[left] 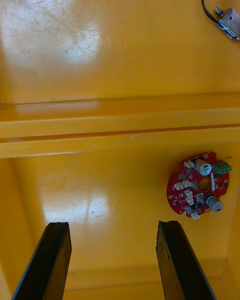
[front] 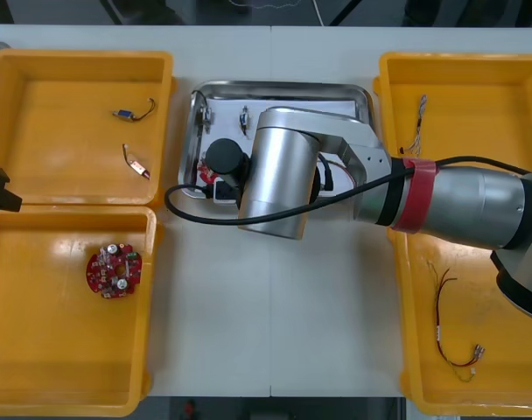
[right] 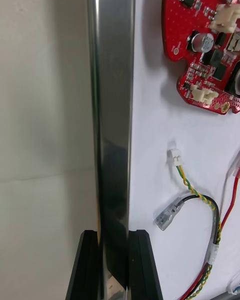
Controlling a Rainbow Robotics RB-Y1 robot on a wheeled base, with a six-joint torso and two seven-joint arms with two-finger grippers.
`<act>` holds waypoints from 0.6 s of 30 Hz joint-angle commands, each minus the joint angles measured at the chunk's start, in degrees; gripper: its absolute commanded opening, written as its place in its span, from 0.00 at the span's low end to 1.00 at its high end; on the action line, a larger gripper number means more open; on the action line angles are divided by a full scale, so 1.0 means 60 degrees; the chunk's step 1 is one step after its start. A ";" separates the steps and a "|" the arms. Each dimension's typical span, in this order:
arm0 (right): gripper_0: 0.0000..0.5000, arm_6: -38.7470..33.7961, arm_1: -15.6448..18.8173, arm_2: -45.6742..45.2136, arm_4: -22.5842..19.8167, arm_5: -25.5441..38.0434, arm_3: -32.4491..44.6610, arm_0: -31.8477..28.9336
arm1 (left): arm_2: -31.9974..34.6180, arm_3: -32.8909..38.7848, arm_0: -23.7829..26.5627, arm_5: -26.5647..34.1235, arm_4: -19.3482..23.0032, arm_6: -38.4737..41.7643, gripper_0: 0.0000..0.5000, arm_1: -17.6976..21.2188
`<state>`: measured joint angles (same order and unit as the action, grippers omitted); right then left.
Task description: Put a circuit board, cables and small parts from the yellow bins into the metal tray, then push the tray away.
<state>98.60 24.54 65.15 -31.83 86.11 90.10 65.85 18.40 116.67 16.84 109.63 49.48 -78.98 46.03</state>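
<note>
Our right gripper (right: pixel 113 236) is clamped on the metal tray (right: pixel 112 105) rim, which runs straight on between the fingers. The circuit board (right: pixel 205 45) and cables (right: pixel 200 200) lie inside, so the push goes away from us. The left gripper (left: pixel 112 227) hangs wide open over the yellow bins (left: pixel 100 120).

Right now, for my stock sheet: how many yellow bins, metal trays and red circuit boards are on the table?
Yellow bins: 4
Metal tray: 1, held by the right gripper
Red circuit boards: 2, one in a left bin, one in the tray
Total: 7
</note>
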 commanded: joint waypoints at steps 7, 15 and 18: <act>0.00 0.0997 -0.0267 -0.0415 -0.0189 -0.0934 -0.1087 0.0920 | 0.0272 0.0067 0.0240 0.0062 0.0074 0.0170 1.00 0.0443; 0.00 0.2257 -0.0589 -0.1088 -0.0203 -0.1358 -0.2215 0.1008 | 0.0272 0.0067 0.0240 0.0062 0.0074 0.0170 1.00 0.0443; 0.00 0.2462 -0.0692 -0.1176 -0.0203 -0.1549 -0.2610 0.1125 | 0.0272 0.0067 0.0240 0.0062 0.0074 0.0170 1.00 0.0443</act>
<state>112.49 22.29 60.47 -32.71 77.96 75.59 68.81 18.41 116.65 16.84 109.63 49.48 -78.98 46.04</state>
